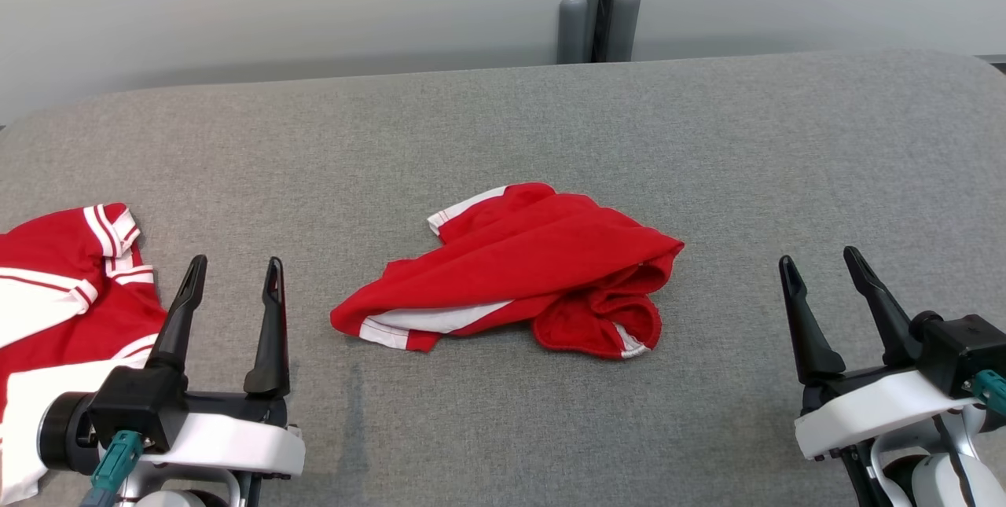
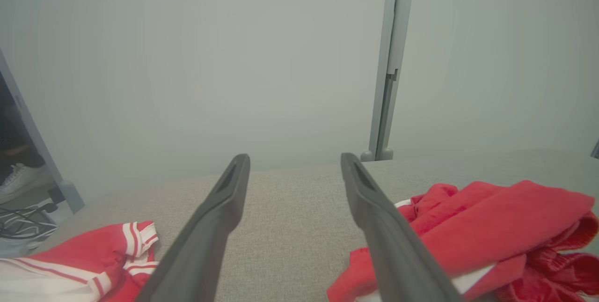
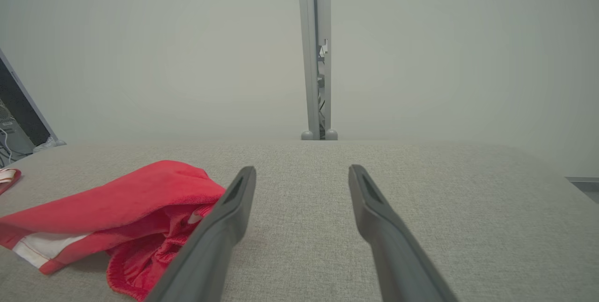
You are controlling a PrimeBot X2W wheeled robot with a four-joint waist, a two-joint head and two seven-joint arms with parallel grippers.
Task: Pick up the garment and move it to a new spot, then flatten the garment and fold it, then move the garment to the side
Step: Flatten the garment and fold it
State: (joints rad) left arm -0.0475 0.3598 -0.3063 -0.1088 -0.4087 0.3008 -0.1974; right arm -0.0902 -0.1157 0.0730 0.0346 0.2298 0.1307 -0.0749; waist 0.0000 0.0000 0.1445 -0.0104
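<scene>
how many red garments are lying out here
2. The crumpled garment lies in the middle of the grey surface. The striped garment lies at the far left by the left gripper, cut off by the frame edge; more may lie beyond it.

Two red-and-white garments are lying on one grey desk point(image 1: 707, 137): a crumpled garment point(image 1: 511, 271) and a second garment point(image 1: 63, 295). Two grippers are hovering: the left gripper point(image 1: 235, 261) and the right gripper point(image 1: 819, 255), each showing two fingers.

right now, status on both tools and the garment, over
Left tool open, empty; right tool open, empty. Crumpled red garment between them, untouched. Second red-and-white garment beside left tool, not in the way.
</scene>
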